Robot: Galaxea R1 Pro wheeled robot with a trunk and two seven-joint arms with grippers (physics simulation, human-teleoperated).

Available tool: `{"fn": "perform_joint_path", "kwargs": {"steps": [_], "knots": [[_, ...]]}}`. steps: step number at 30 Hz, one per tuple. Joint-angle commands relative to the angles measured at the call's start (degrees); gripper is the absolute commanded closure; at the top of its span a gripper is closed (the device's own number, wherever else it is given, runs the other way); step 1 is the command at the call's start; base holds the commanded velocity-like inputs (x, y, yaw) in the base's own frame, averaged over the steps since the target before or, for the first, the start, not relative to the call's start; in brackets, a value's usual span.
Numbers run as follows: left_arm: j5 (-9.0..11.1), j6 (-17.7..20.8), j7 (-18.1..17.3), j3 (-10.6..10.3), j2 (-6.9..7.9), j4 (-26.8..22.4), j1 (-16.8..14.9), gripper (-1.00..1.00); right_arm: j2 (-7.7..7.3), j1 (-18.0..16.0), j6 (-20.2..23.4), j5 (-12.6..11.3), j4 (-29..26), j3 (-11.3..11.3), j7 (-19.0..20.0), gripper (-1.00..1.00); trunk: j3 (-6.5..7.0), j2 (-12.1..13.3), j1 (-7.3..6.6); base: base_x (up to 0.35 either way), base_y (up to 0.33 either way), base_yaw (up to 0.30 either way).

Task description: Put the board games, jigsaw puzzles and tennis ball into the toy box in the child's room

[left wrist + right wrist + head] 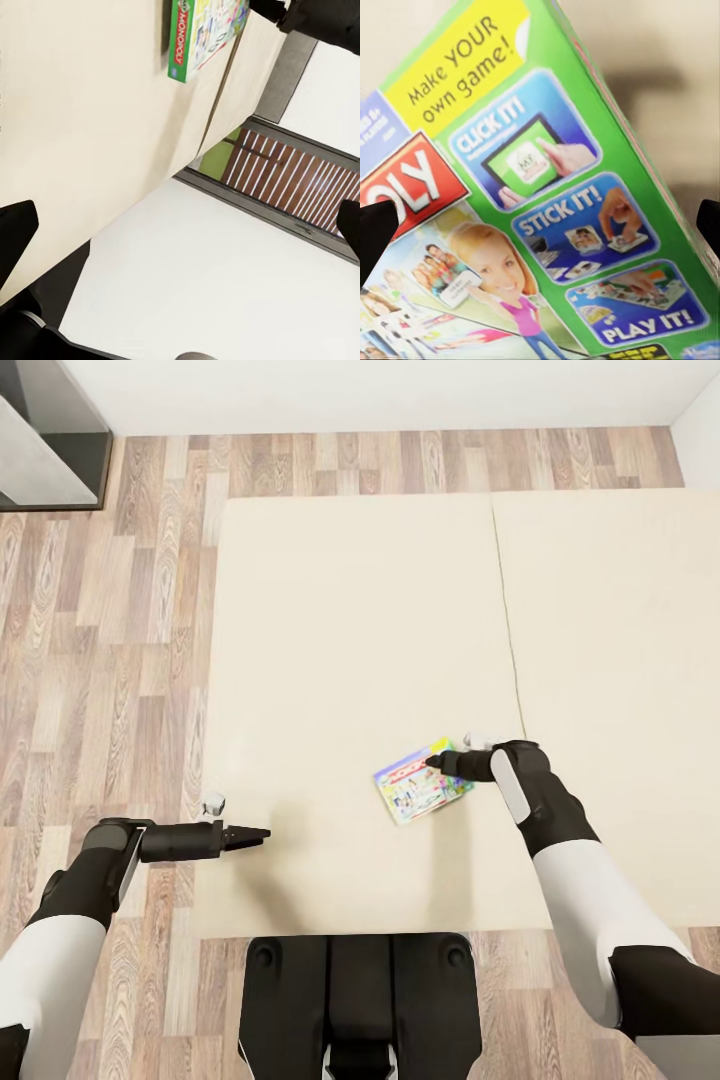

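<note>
The right claw [432,762] hangs low over the bed, its dark tips right at the upper right edge of the one board game [422,780] lying there. Seen along its fingers, both tips [376,229] stand wide apart with the green-edged box lid [547,210] between them, so the claw is open and grips nothing. The box lies flat on the beige mattress [360,620], toward the near edge of the bed and just left of the seam that splits the cover into two panels.

The left claw [262,834] points across the near left corner of the bed, its tips spread and empty; the same game [202,34] shows far ahead of it.

Around the bed runs a light wood-plank floor [100,640], a white wall [400,390] behind, and a dark grey unit [50,440] in the far left corner.

One board game, two claws.
</note>
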Motion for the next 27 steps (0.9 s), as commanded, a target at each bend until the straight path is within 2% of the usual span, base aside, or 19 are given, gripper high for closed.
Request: {"fn": "perform_joint_path", "kwargs": {"steps": [1,5,11,15,27], "knots": [[-0.6,0.59,-0.5,0.14,-0.03,-0.06,-0.03,-1.0,0.0,-0.02,0.6,0.19,-0.06,0.05,0.26,-1.0,-0.06,-0.09,0.03,0.0,0.0,0.0],[-0.6,0.58,-0.5,0.13,-0.05,-0.06,-0.01,-1.0,0.18,-0.01,2.07,0.16,-0.25,0.11,0.27,-1.0,-0.06,-0.09,0.03,0.0,0.0,0.0],[-0.6,0.58,-0.5,0.13,-0.05,-0.06,-0.01,-1.0,2.98,-0.05,4.37,0.15,-0.52,0.13,0.27,-1.0,-0.06,-0.09,0.03,0.0,0.0,0.0],[-0.6,0.58,-0.5,0.13,-0.06,-0.06,-0.01,-1.0,4.11,-0.09,4.67,0.15,-0.55,0.13,0.25,-1.0,-0.06,-0.09,0.03,0.0,0.0,0.0],[-0.6,0.59,-0.5,0.14,-0.04,-0.06,-0.03,-1.0,5.62,-0.03,4.95,0.15,-0.39,0.13,0.2,-1.0,-0.06,-0.09,0.03,0.0,0.0,0.0]]}}
